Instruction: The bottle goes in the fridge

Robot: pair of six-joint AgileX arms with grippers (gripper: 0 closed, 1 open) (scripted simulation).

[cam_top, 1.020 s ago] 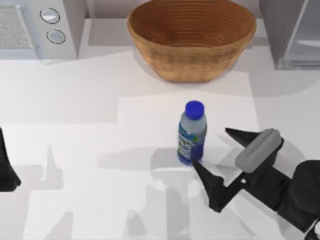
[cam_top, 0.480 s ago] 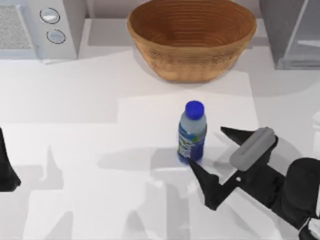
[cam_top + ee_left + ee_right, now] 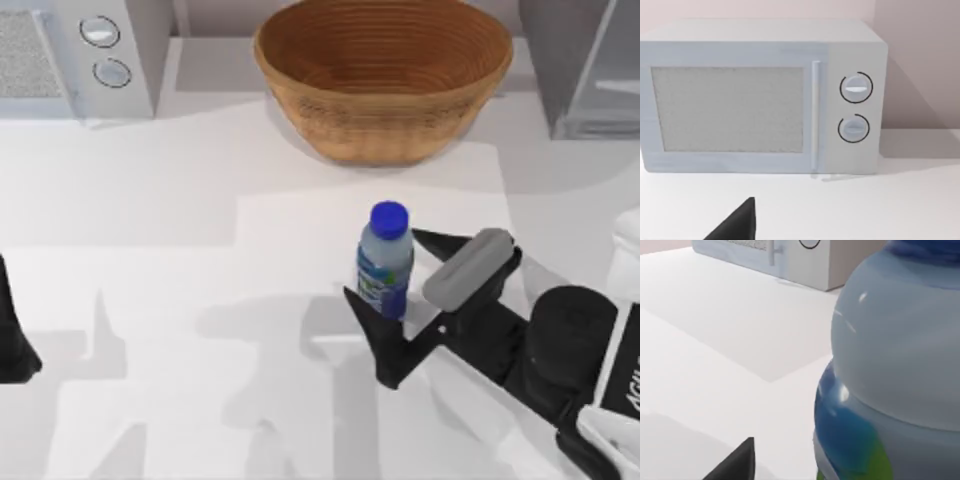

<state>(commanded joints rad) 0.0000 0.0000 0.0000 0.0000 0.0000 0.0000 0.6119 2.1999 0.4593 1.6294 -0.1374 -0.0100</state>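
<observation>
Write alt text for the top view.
The open right gripper straddles the upright bottle mid-table. A wicker basket sits behind, a microwave far left, the fridge far right; the left arm waits at the left edge.

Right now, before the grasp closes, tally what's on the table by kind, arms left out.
Bottle: 1, the bottle, upright between the open fingers of the right gripper.
Basket: 1, the wicker basket.
Appliances: 2, the fridge and the white microwave.
Total: 4.
The left gripper sits parked at the table's left edge.
</observation>
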